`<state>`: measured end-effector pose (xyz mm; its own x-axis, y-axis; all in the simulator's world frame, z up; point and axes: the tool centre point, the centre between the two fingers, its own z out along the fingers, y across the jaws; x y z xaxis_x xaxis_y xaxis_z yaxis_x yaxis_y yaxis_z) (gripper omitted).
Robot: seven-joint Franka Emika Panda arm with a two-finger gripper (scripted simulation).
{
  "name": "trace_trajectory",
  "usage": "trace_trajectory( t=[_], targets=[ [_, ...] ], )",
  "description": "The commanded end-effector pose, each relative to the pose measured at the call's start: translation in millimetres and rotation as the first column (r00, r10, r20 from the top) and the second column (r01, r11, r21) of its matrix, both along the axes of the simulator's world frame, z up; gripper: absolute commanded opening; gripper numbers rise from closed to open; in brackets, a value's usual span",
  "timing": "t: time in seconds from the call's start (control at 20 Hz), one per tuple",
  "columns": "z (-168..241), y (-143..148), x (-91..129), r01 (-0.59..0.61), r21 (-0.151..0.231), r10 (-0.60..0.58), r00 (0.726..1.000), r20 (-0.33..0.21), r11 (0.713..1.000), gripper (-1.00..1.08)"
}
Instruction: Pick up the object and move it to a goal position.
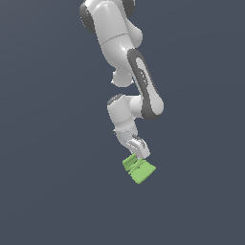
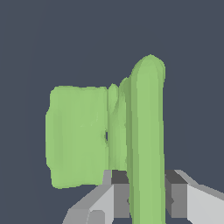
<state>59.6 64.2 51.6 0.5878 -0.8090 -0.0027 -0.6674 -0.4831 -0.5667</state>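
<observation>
From the exterior view, my arm [image 1: 125,72] reaches down out of the top of the picture and my gripper [image 1: 138,154] ends right at the light-green ridged block [image 1: 139,169]. The block lies directly under my fingertips, touching them, with no gap that I can make out. Its ridges and groove run on a slant, from the exterior view's lower left up toward its upper right, and I take that slant as its long axis. My wrist sits above and a little to the exterior view's left of the block. The backdrop is a flat dark grey, so I cannot tell whether the block rests on a surface or already hangs clear of one. No goal marker shows here.

From the wrist view, one tall raised ridge of the block [image 2: 148,131] runs straight away from me, passing between my two fingers [image 2: 119,192]. The dark pads stand close on either side of that ridge and appear to touch it, so I judge my gripper [image 2: 147,194] to be closed on the ridge. The wider flat part of the block spreads off to one side, outside my grasp. The ridge's length runs straight out from my wrist.
</observation>
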Motion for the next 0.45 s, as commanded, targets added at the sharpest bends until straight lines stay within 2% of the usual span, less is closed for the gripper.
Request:
trace_trajectory(
  t=[0.0,0.4],
  targets=[
    [1.8,-2.7,7.6,0.000,0.000,0.000,1.000,0.000,1.000,-1.00],
    [2.4,-4.1,13.2,0.000,0.000,0.000,1.000,-0.001,1.000,-1.00]
  ],
)
